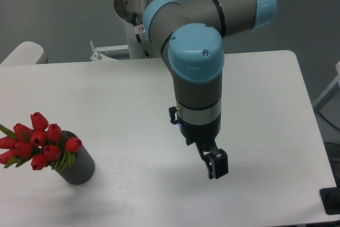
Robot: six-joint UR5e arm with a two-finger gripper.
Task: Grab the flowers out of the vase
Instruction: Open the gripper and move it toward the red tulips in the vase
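One bunch of red tulips leans in a grey vase; the end effector, apparently clenched and empty, hangs well apart. Tugging sideways could topple the vase.
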